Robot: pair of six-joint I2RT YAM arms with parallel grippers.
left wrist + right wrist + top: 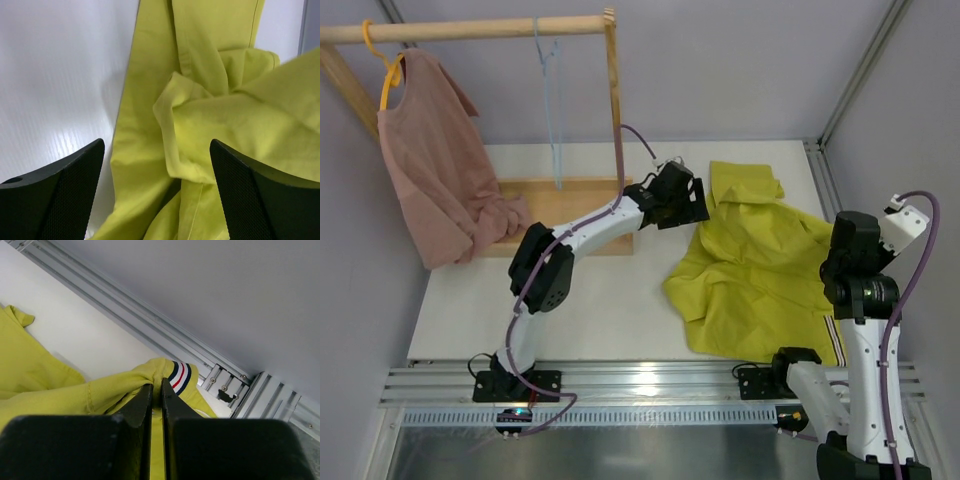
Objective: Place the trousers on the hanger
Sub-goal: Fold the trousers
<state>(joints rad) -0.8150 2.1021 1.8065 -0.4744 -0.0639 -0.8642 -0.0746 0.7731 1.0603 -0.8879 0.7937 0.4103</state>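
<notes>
Trousers point(750, 265): bright yellow-green, crumpled on the right half of the white table point(600, 310), on no hanger.
Striped trim point(179, 376): dark blue, white and red bands at the waistband edge, just beside the right fingertips and near the aluminium frame rail point(150, 325) at the table edge.
Right gripper point(156, 387): closed narrow on a raised fold of the trousers next to the trim, with cloth pinched between the 2 fingers.
Left gripper point(156, 146): 2 fingers spread wide, gripping nothing, placed over a bunched fold at the far left part of the trousers; contact with the cloth not possible to tell.
Hanger point(552, 100): thin, light blue, hooked on the wooden rail point(470, 28), hanging bare and well apart from the trousers.
Yellow hanger point(385, 70): at the left end of the same rail, carrying a dusty-pink T-shirt point(430, 180).
Wooden base board point(570, 195): flat on the table under the rail, partly hidden behind the left arm.
</notes>
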